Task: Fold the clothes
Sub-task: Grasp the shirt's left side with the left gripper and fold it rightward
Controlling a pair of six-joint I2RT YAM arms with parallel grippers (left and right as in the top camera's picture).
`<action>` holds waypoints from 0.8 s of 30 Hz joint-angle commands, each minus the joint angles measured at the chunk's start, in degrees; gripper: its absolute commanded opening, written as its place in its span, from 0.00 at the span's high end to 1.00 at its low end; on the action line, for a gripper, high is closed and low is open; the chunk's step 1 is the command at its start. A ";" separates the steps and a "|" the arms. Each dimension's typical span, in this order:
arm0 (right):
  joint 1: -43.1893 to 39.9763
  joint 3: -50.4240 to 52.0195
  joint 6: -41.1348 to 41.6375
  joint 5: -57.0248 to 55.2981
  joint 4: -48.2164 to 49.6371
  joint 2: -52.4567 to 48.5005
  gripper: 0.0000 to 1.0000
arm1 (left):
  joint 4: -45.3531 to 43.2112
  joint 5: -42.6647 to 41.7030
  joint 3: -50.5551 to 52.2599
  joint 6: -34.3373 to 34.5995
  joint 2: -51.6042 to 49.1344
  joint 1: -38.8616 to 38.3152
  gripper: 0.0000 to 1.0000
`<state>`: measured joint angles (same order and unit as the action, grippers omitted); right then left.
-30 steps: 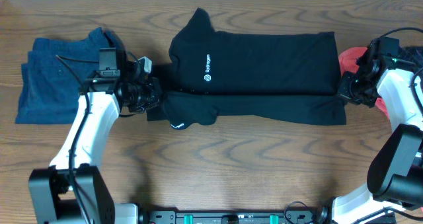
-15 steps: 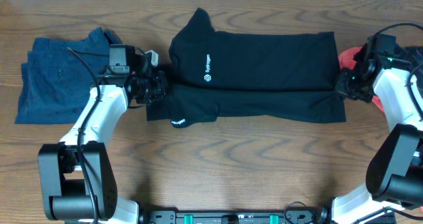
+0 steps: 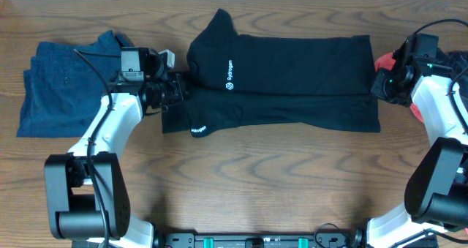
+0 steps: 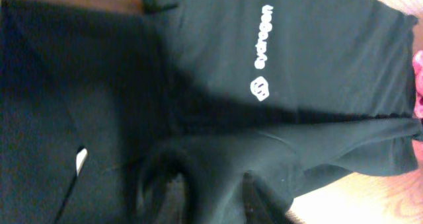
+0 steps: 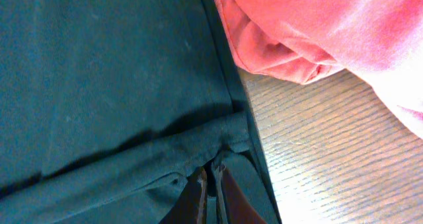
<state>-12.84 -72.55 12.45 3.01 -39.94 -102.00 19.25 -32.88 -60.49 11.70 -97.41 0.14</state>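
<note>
Now polo shirt (image 3: 292, 80): hem pinched by right hand (image 5: 211, 179), fold inside spread left hand (image 4: 215, 189).

black polo shirt (image 3: 292, 65): matt knit cloth | brown surface (image 3: 256, 175): smooth grained wood | blue folded garment (image 3: 58, 87): matt cloth | pink crumpled cloth (image 5: 317, 32): soft, matt

Black polo shirt (image 3: 292, 80) lay flat across the table's (image 3: 241, 182) middle, folded lengthwise, white chest logo (image 3: 229, 76) facing up, blue garment (image 3: 58, 87) folded at table's left end, pink garment (image 5: 317, 26) bunched at table's right edge
</note>
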 commanded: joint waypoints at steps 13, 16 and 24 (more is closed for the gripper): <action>0.17 7.74 -0.07 -1.49 0.00 0.61 0.92 | 9.90 -14.60 0.07 -1.25 -1.07 -2.54 0.35; 0.17 11.58 -0.07 -1.49 2.08 0.61 0.91 | 11.23 -8.79 0.07 -3.08 -1.07 -6.19 0.35; 0.17 17.00 -0.07 -1.49 8.00 0.61 0.91 | 8.63 6.49 0.07 -3.08 -1.09 -17.57 0.35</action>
<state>-12.84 -56.40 12.45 2.13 -32.67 -102.00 28.71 -33.80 -60.47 10.00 -98.04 -14.72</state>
